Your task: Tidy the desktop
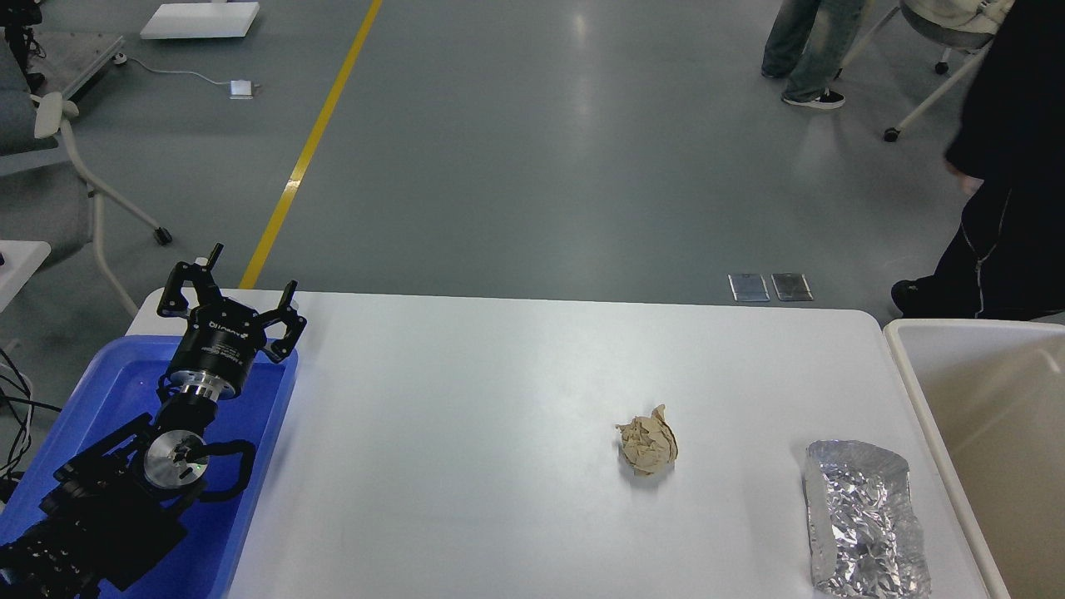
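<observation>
Head view: desktop beneath & right of open-fingered left pincer.

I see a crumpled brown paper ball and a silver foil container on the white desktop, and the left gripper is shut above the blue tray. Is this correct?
Not quite. The head view shows the left gripper open, fingers spread, above the blue tray. The crumpled brown paper ball and silver foil container do lie on the white desktop.

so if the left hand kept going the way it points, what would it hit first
Probably nothing on the desktop. The left hand, open above the blue tray, points away past the far edge toward bare floor. Depth is hard to judge.
</observation>
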